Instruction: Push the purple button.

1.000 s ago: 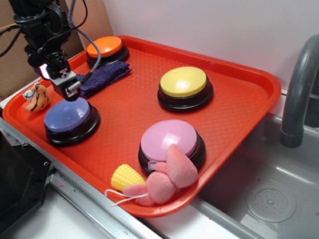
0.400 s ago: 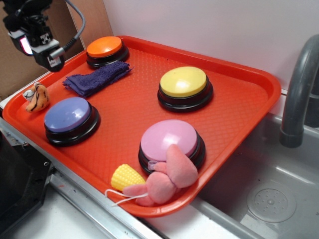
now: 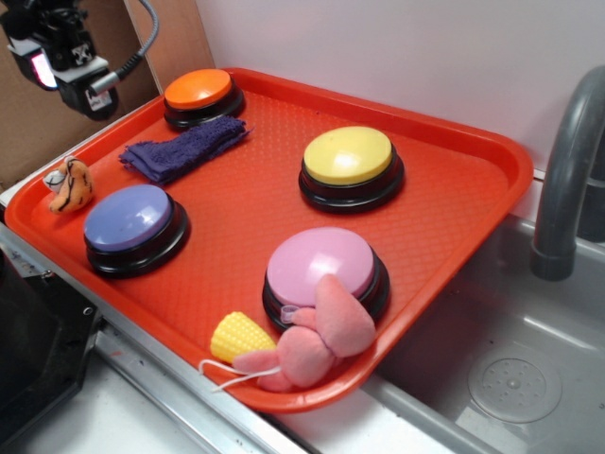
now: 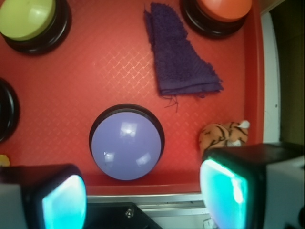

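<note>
The purple button [image 3: 129,219] has a periwinkle dome on a black base and sits at the near left of the red tray [image 3: 246,199]. It also shows in the wrist view [image 4: 127,147], a little ahead of the fingers. My gripper [image 3: 68,68] hangs high above the tray's far left edge, well clear of the button. In the wrist view my gripper [image 4: 143,198] is open and empty, with its teal pads [image 4: 64,202] wide apart at the bottom of the frame.
The tray also holds an orange button [image 3: 199,92], a yellow button [image 3: 349,159], a pink-lilac button [image 3: 319,265], a dark blue folded cloth [image 3: 181,147], a tiger toy [image 3: 72,184], a pink plush [image 3: 307,340] and a toy corn [image 3: 240,336]. A sink [image 3: 510,369] and faucet [image 3: 567,170] lie to the right.
My gripper has risen from just above the purple button and cloth to high over the tray's far left edge. Nothing on the tray has moved.
</note>
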Motion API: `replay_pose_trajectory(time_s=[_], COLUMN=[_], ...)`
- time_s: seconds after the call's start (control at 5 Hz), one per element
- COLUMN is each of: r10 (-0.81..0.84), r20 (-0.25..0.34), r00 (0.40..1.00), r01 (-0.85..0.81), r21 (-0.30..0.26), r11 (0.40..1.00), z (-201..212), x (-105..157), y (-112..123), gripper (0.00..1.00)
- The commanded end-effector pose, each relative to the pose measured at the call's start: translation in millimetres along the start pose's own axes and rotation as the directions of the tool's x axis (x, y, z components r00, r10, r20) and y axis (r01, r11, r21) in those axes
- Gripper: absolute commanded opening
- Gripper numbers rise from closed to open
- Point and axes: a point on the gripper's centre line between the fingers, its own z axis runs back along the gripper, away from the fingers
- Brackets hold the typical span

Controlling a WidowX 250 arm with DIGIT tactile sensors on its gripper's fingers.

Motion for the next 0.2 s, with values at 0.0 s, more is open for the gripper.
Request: replay_pose_trajectory(time_s=[0.0], r10=[-0.036], r20=[0.097], r00=[0.995], r01=[0.030], r21=[0.062], r11=[0.998], z=[32.8], x=[-3.3], y=[-3.5], gripper=[1.00])
